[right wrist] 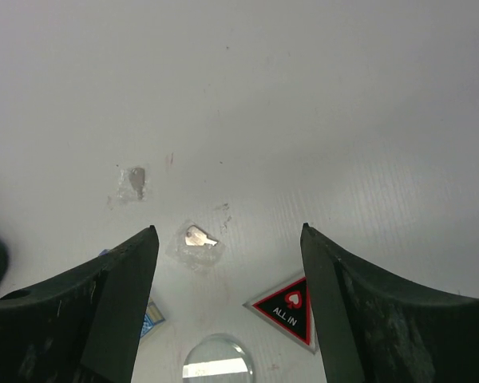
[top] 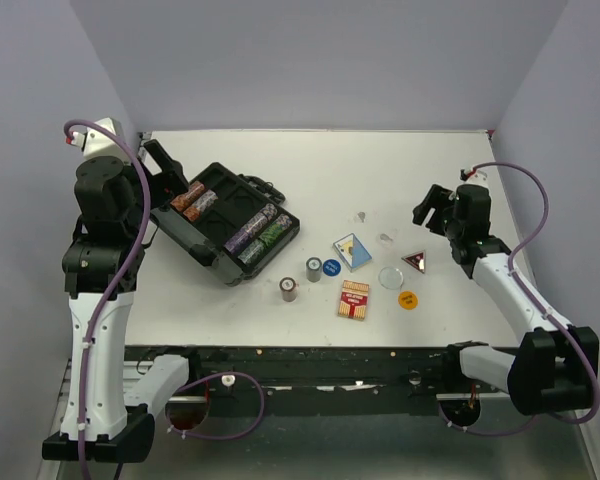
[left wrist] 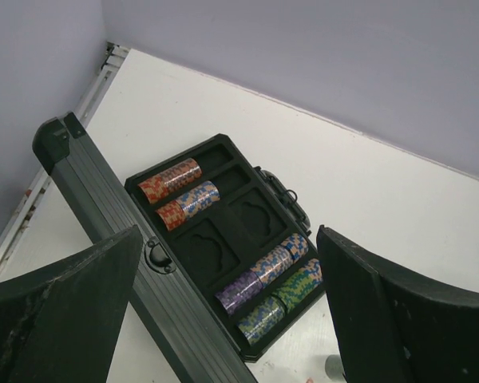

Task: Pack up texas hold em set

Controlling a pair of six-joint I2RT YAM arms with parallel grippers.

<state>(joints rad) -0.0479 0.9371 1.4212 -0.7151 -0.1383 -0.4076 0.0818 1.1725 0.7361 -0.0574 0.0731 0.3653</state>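
The texas hold em set's black case (top: 206,183) lies open at the left of the table, its lid (top: 192,243) standing up along the near left side. Rows of multicoloured chips (top: 258,233) fill part of the tray (left wrist: 227,182); two card-shaped recesses are bare. My left gripper (top: 170,170) hangs open above the case's left end, nothing between its fingers (left wrist: 104,271). Loose on the table are a blue deck (top: 352,250), red deck (top: 354,299), two short chip stacks (top: 289,290), and blue (top: 331,267), clear (top: 390,277) and orange (top: 408,299) buttons. My right gripper (top: 430,205) is open and empty above the table.
A triangular "ALL IN" marker (right wrist: 287,303) lies below my right gripper (right wrist: 229,231), with two small keys in clear bags (right wrist: 195,237) beyond it. The case handle (top: 266,188) sticks out at the far side. Grey walls close in the table on three sides.
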